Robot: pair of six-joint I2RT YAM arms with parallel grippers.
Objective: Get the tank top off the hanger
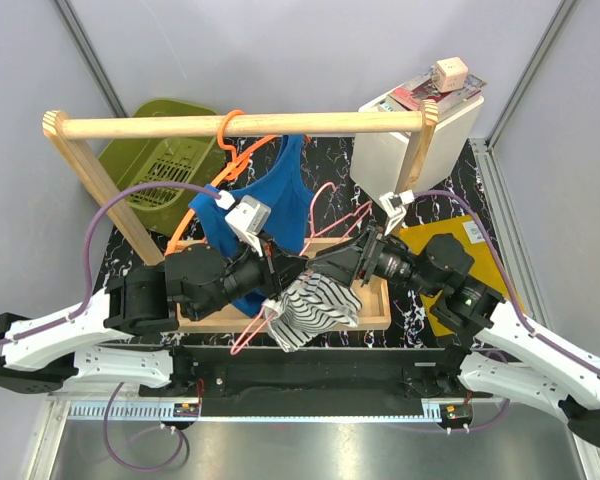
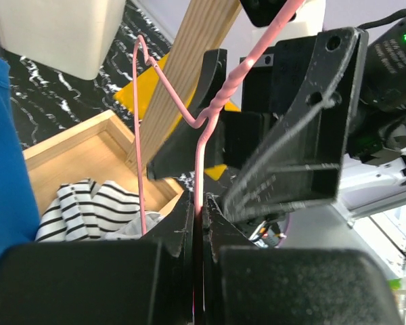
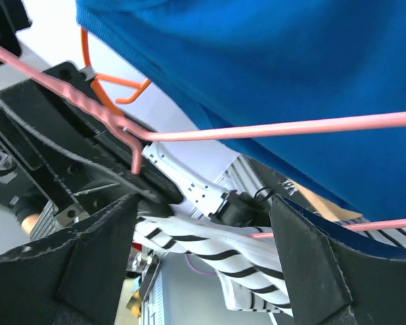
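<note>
The blue tank top point(image 1: 270, 195) hangs on the orange hanger point(image 1: 230, 128), which is hooked over the wooden rod point(image 1: 160, 126). My left gripper point(image 1: 277, 280) is below it, shut on the wire of a thin pink hanger point(image 2: 204, 128); the jaws point(image 2: 201, 220) pinch that wire. A black-and-white striped garment point(image 1: 315, 305) droops at the tray's front. My right gripper point(image 1: 318, 268) stands open facing the left one, its fingers point(image 3: 101, 261) wide apart, the striped cloth point(image 3: 250, 254) beyond them. The tank top point(image 3: 291, 68) and orange hanger point(image 3: 111, 84) fill the top of the right wrist view.
A wooden tray point(image 1: 380, 312) lies under the rack. A green basket point(image 1: 160, 165) stands at the back left, a white box point(image 1: 405, 150) with small items on top at the back right. A yellow board point(image 1: 450, 255) lies by the right arm.
</note>
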